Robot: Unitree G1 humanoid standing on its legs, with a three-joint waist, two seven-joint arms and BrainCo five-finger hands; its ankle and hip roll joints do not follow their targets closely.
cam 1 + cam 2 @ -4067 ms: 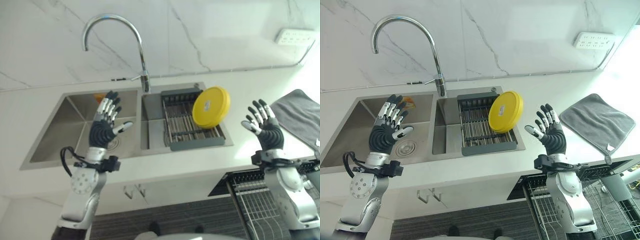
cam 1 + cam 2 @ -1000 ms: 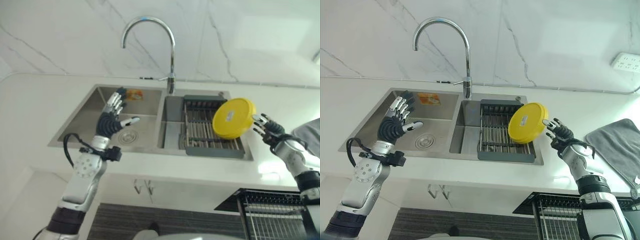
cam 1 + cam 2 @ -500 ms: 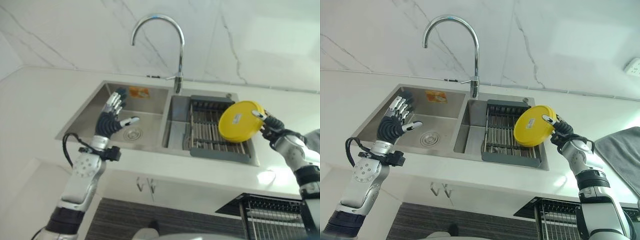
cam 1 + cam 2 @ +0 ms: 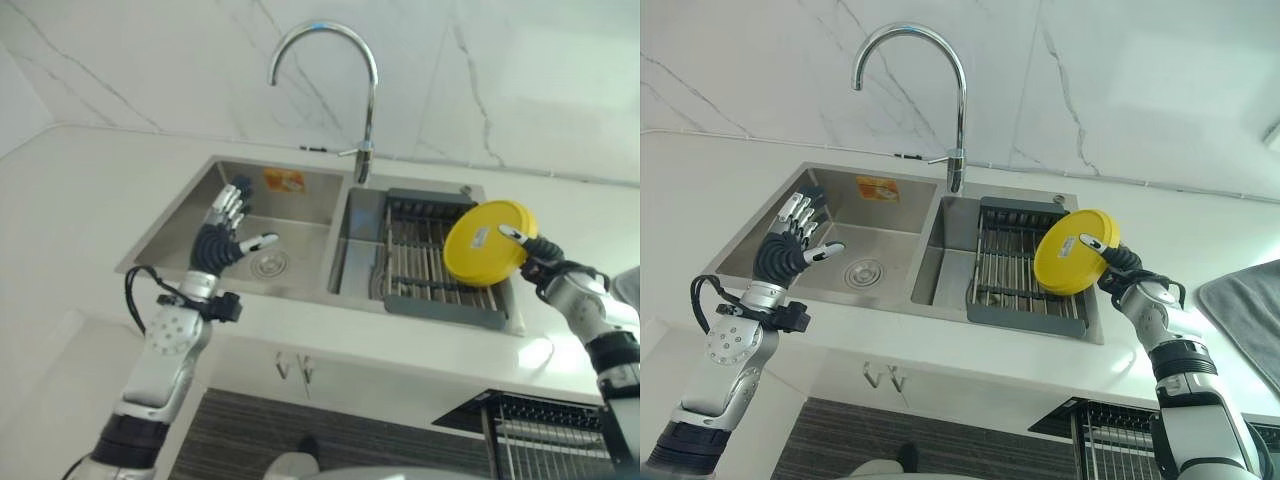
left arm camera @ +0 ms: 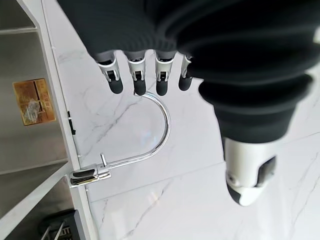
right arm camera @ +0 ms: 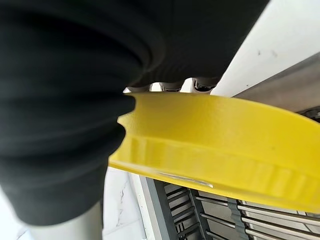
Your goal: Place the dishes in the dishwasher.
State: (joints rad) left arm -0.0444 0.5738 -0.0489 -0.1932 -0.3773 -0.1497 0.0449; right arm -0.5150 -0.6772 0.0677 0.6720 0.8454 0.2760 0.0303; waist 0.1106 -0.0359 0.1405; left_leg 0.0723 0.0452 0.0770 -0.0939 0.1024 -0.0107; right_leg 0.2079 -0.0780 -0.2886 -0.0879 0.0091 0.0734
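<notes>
The white tabletop (image 4: 700,190) carries a double stainless sink (image 4: 760,232) set under a tall curved faucet (image 4: 958,170), and the sink's right basin holds a dark drying rack (image 4: 1010,270) with metal bars. A yellow plate (image 4: 1068,268) stands on edge at the right end of that rack, by the sink's right rim, tilted up toward the wall. The right hand (image 4: 1118,268) is at the plate's right edge: its thumb lies over the plate's face and, in the right wrist view, the fingers (image 6: 172,86) show past the far side of the rim, so the hand appears to be open around the plate's edge, not yet pinching it. The left hand (image 4: 788,248) hovers above the left basin with its fingers straight and spread, holding nothing. The step in hand looks like the pick-up of the first dish. Next, I judge, the plate must be gripped and lifted clear of the rack bars without scraping, then carried down and right to the dishwasher rack (image 4: 1110,440) at the lower right below the tabletop's front edge.
</notes>
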